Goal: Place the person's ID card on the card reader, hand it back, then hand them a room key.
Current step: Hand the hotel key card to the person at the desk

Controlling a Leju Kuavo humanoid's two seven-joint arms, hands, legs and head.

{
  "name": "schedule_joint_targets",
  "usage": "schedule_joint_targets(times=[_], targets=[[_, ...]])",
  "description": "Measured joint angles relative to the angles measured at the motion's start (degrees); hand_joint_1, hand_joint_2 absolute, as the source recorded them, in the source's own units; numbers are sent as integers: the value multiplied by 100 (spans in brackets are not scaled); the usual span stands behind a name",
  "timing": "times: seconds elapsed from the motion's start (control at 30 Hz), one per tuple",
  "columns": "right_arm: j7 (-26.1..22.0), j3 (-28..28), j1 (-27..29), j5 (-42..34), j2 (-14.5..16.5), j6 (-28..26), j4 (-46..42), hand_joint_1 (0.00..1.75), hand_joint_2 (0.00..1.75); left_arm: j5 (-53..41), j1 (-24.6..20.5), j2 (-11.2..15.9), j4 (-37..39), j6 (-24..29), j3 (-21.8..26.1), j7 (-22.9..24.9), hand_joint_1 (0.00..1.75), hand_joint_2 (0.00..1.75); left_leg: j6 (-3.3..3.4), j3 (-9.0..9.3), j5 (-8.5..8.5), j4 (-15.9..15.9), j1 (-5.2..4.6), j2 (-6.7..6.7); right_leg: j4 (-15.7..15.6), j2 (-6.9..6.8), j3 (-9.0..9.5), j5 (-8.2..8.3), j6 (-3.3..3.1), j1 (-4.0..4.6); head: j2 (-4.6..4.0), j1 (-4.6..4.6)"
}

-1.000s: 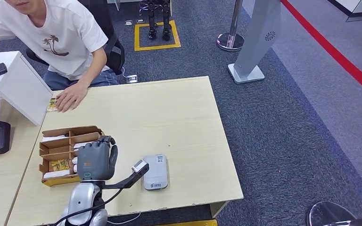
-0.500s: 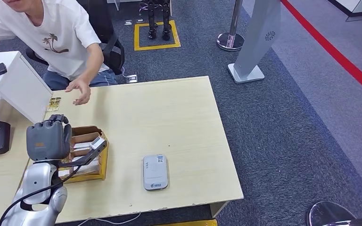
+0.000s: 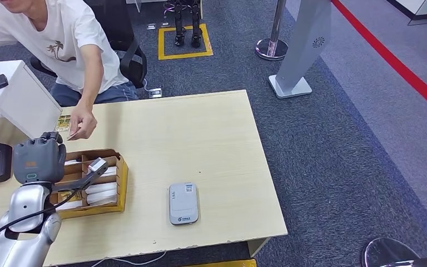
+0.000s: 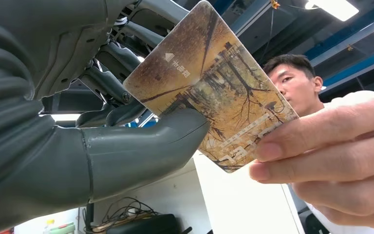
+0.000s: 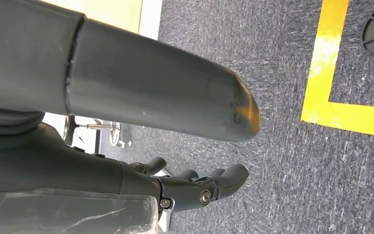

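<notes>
Spanning most of the head view, the pale wooden table (image 3: 200, 139) carries the grey card reader (image 3: 183, 203) near its front edge and a cardboard tray (image 3: 119, 183) of cards toward the robot's left, with a person (image 3: 61, 44) seated at the far corner. A second ago the left hand (image 3: 38, 160) hung over the tray close to the reader; since then the arm has swung away to the left and lifted toward the person, whose hand (image 3: 82, 127) left the tabletop and came to meet it. The left wrist view shows the result: the room key (image 4: 209, 87), a card printed with autumn trees, is pinched between the robot's thumb and its darker fingers (image 4: 112, 83), while the person's fingertips already grip its far corner. My reading is that the last step, the handover, is under way, so loosening the pinch comes next. Down by the carpet, the right hand (image 5: 175, 190) holds nothing, its fingers extended and open.
</notes>
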Motion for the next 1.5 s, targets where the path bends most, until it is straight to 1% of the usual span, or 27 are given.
schedule_joint_targets(times=[0.27,0.37,0.4,0.5,1.27,1.33,1.37,1.5], targets=[[-2,0,1,-40,0,-3,15,0,175,-2,-61,2,59,-29,0,-18,175,175,0,1,0,0,0,1,0,1,0,0,0,0,0,1],[-2,0,1,-57,0,-4,15,0,175,-2,-63,2,59,-28,0,-15,44,175,0,1,0,0,0,1,0,1,0,0,0,0,0,1],[-2,0,1,-65,0,-4,16,0,175,-2,-63,3,59,-26,0,-10,0,131,0,1,0,0,0,1,0,1,0,0,0,0,0,1],[-1,0,1,-89,0,-4,20,0,175,-2,-64,8,59,-16,-2,5,0,0,0,1,0,0,0,1,0,1,-1,0,0,0,0,1],[2,0,3,-109,0,10,23,0,175,-4,-143,64,-37,-70,-5,198,0,0,0,1,1,0,0,1,0,1,-1,1,0,0,0,1],[2,0,3,-112,0,17,23,0,175,18,-142,33,-80,-119,-3,95,0,0,0,1,1,0,0,0,0,0,0,1,0,0,0,1],[3,0,3,-119,0,17,23,0,175,71,-138,-17,-113,-182,16,-51,0,0,0,1,1,0,0,-2,0,-2,1,1,0,0,0,0],[33,0,1,-181,0,15,28,0,175,578,-59,-439,-325,-619,282,-842,0,175,1,0,1,0,-1,-6,0,-7,4,1,1,-1,0,1]])
